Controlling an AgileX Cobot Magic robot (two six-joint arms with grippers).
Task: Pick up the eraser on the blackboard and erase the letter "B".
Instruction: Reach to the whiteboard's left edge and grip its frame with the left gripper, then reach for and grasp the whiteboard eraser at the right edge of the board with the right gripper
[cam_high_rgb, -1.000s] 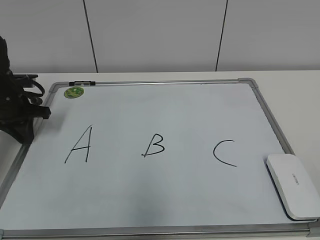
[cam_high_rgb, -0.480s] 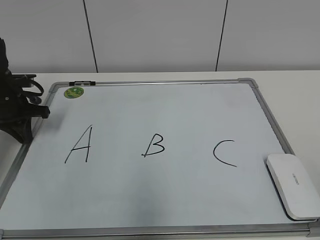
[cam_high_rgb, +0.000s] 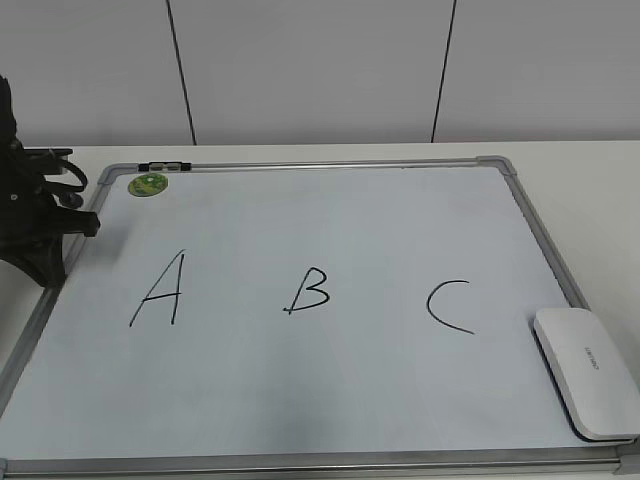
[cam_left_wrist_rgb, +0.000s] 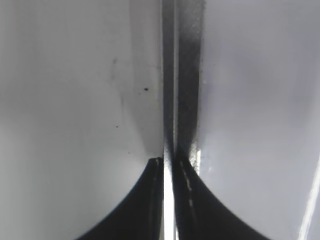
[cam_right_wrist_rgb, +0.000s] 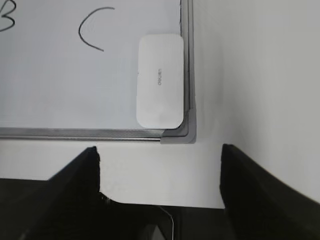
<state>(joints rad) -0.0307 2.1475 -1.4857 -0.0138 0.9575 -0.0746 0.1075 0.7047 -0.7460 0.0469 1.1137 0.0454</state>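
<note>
White, hard plastic, the eraser (cam_right_wrist_rgb: 160, 80) lies flat in the blackboard (cam_high_rgb: 330, 210) corner beyond "C" (cam_right_wrist_rgb: 95, 27); it is judged light, stiff, slippery, best pinched across its long sides. The right gripper (cam_right_wrist_rgb: 160, 165) is spread wide and empty, the left gripper (cam_left_wrist_rgb: 169, 170) pressed closed.

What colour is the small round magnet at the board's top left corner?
Green, with a lighter pattern; the magnet shows best in the exterior view.

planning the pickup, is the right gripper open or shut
Open: in the right wrist view the right gripper's two dark fingers stand wide apart over bare table, short of the eraser.
</note>
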